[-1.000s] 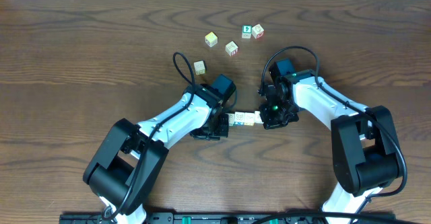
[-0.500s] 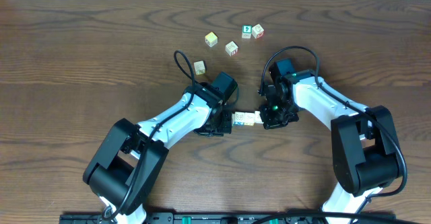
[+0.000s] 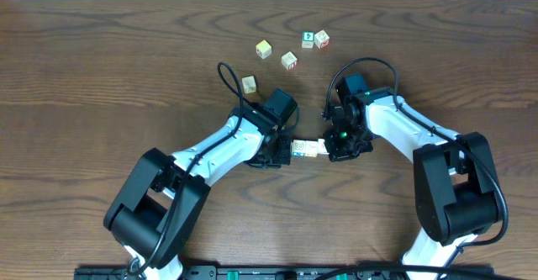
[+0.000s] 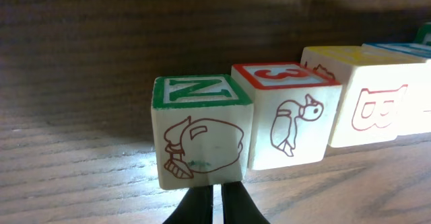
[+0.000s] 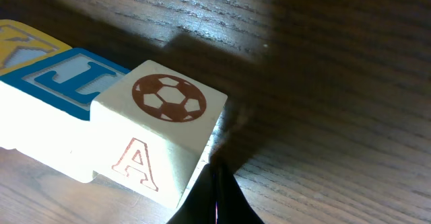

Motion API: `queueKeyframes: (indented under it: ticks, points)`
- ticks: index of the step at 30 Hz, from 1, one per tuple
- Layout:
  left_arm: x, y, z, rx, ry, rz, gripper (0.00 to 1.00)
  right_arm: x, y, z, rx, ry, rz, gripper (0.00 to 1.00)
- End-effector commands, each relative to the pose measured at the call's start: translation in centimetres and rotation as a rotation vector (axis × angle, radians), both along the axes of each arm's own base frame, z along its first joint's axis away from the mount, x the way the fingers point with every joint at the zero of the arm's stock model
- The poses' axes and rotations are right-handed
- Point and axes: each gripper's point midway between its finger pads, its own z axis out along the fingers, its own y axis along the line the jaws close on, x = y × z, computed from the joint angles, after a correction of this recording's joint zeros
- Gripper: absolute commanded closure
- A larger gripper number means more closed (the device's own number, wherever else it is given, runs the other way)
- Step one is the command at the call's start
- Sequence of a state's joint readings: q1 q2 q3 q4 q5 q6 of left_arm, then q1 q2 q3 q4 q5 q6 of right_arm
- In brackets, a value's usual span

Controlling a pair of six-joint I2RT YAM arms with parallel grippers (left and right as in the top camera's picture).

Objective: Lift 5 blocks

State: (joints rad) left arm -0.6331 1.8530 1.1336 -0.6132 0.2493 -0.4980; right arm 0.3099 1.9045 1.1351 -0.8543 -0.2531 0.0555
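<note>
- The task's row of blocks [image 3: 304, 149] lay in the middle of the table, pinched end to end between the two arms.
- The left gripper [image 4: 214, 200] had its fingers drawn tight together, tips pushed against the picture face of the green-edged N block [image 4: 202, 133] at the row's left end.
- Next along were the red-edged 3 block [image 4: 286, 116], a yellow-edged block [image 4: 357, 99] and a blue-edged block [image 5: 60, 83], each touching its neighbour.
- The right gripper [image 5: 217, 190] was likewise closed to a narrow point, pressed at the lower corner of the football block [image 5: 161, 133], which ended the row on the right.
- I couldn't tell whether the row was clear of the wood or resting on it.
- Farther back sat loose cubes, well apart from the row: a green-faced cube [image 3: 308, 39] just beside a red-edged cube [image 3: 322, 38], an orange-marked cube [image 3: 289, 60], a pale yellow cube [image 3: 264, 50], and a cream cube [image 3: 249, 84] near the left arm's black cable [image 3: 225, 78].
- The table [image 3: 101, 78] was dark brown wood with a strong grain.
</note>
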Motion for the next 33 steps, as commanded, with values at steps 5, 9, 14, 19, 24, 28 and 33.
queueKeyframes:
  ticks: [5, 9, 14, 19, 24, 28, 33]
  points:
    - [-0.2, 0.1, 0.5, -0.007, -0.006, 0.006, 0.92, -0.8, -0.9, -1.4, -0.060, 0.026, 0.017, 0.99]
    - [-0.9, 0.7, 0.4, 0.015, 0.027, 0.015, 0.92, -0.7, -2.3, -1.6, -0.147, 0.018, -0.001, 0.99]
    - [-1.7, 1.4, 0.6, 0.043, 0.050, 0.016, 0.92, -0.2, -5.0, -1.6, -0.303, -0.012, -0.082, 0.99]
    - [-1.2, 2.3, 1.8, 0.080, -0.002, 0.022, 0.92, 1.2, -5.7, -1.7, -0.313, -0.057, -0.127, 0.99]
    - [0.5, 5.1, 4.3, 0.189, -0.144, 0.058, 0.92, 3.5, -4.6, -1.8, -0.245, -0.142, -0.149, 0.99]
    - [2.0, 7.1, 5.3, 0.231, -0.210, 0.108, 0.92, 4.8, -2.9, -1.7, -0.158, -0.184, -0.153, 0.99]
    - [3.6, 8.9, 5.4, 0.228, -0.220, 0.167, 0.92, 5.7, -1.4, -1.4, -0.086, -0.213, -0.150, 0.99]
